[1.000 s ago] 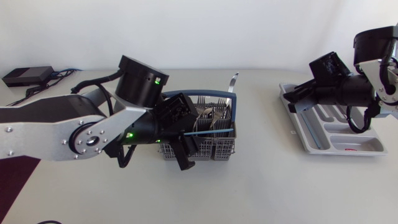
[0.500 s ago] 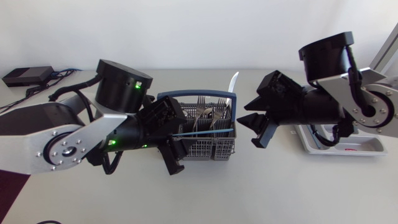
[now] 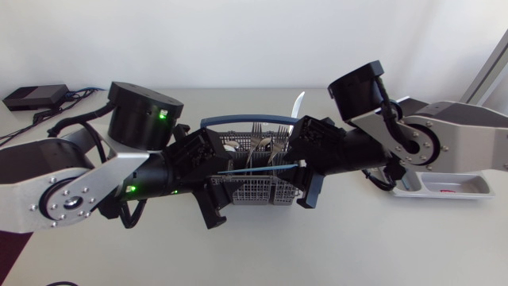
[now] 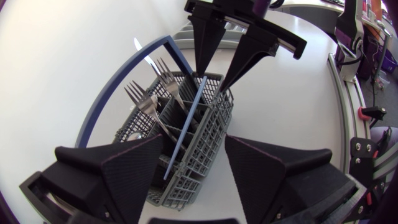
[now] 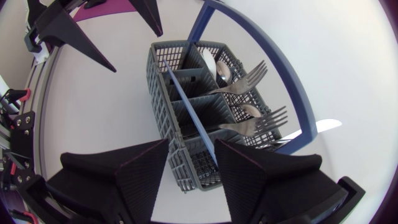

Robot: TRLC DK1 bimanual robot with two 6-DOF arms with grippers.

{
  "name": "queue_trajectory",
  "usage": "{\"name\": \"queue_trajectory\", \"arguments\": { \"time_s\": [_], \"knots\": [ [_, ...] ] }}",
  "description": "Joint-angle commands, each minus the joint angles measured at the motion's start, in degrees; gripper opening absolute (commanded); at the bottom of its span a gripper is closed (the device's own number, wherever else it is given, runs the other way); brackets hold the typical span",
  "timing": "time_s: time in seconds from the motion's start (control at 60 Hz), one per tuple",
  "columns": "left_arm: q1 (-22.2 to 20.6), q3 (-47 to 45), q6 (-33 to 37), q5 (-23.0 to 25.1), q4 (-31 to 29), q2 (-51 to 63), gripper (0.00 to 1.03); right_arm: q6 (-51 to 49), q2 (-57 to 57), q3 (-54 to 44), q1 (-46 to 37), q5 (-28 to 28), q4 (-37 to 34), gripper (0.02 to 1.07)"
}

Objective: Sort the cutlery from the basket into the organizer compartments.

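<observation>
The grey cutlery basket (image 3: 258,187) with a blue hoop handle (image 3: 246,121) stands mid-table. It holds several forks (image 3: 262,143), spoons and an upright knife (image 3: 298,103). My left gripper (image 3: 213,179) is open at the basket's left end, one finger on either side of it. In the left wrist view the basket (image 4: 208,124) and forks (image 4: 140,96) lie ahead of that gripper (image 4: 194,138). My right gripper (image 3: 300,168) is open at the opposite end. Its own view has the basket (image 5: 186,93) reaching between its fingers (image 5: 124,174). The organizer (image 3: 456,187) lies far right, mostly hidden by my right arm.
A black power brick (image 3: 32,97) with cables sits at the back left corner. A thin blue strip (image 3: 258,168) runs along the basket's middle. Bare table lies in front of the basket and both arms.
My right arm swung from over the organizer across to the basket's right end. My left arm drew back slightly to the left. The basket stayed put.
</observation>
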Motion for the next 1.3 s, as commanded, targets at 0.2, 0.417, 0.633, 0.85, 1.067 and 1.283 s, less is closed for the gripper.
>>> {"name": "queue_trajectory", "arguments": {
  "time_s": [0.2, 0.417, 0.633, 0.85, 1.067, 1.283],
  "knots": [
    [0.59, -2.35, 2.08, 0.32, 0.13, -1.32, 0.69, -3.09, 6.74, 4.50, 1.64, -0.18, 1.72, 0.57],
    [0.68, -3.14, 2.96, 0.32, 0.31, -2.11, 0.69, -3.53, 9.46, 6.52, 2.61, 0.17, 2.16, 0.57],
    [0.68, -4.19, 3.31, 0.41, 0.75, -2.64, 0.69, -3.88, 11.04, 8.10, 2.79, 0.35, 1.90, 0.57],
    [0.68, -4.81, 3.84, 0.50, 1.19, -2.99, 0.69, -4.93, 12.89, 8.89, 2.70, 0.53, 1.90, 0.49],
    [0.76, -5.51, 4.10, 0.50, 1.45, -3.52, 0.69, -6.08, 14.73, 9.42, 2.79, 1.14, 1.81, 0.46],
    [0.76, -5.86, 4.19, 0.58, 1.45, -3.96, 0.69, -7.48, 14.73, 9.33, 3.40, 1.40, 0.14, 0.46]
  ]
}}
